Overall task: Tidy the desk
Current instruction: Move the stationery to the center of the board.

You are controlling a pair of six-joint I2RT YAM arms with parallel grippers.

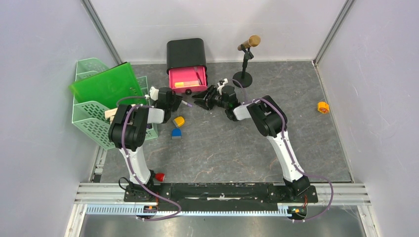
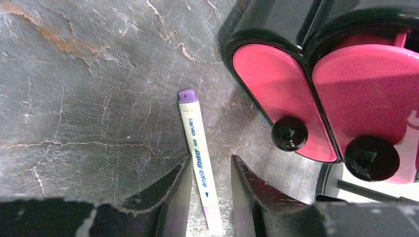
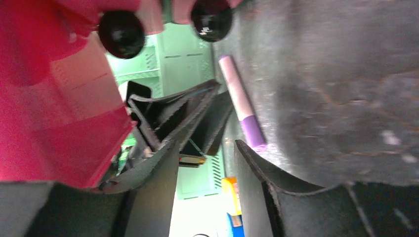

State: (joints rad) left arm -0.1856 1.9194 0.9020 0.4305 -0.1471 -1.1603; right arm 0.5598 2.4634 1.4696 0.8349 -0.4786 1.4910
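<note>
One purple-capped highlighter (image 2: 197, 153) lies on the marbled grey surface (image 2: 89, 98) beside the drawer box (image 1: 186, 52) with its two pink drawers (image 2: 276, 84) and two black knobs (image 2: 289, 133), straddled by the left tool (image 2: 211, 163), spread apparently to pinch it, the right tool (image 3: 206, 148) spread and empty opposite.

Three plain walls box the scene in: the left wall (image 1: 39, 98), the back wall (image 1: 212, 19) and the right wall (image 1: 380, 98), all a pale lavender-grey, matte and bare. A slim metal post (image 1: 101, 29) leans up the left back corner, and its twin post (image 1: 333, 29) climbs the right one. Along the near edge runs a silver aluminium rail (image 1: 346, 190), and below it sits a dull grey strip (image 1: 222, 228); floor or shelf, I can't tell. The light is soft and even, the shadows faint, and there's no glare on the panels.
</note>
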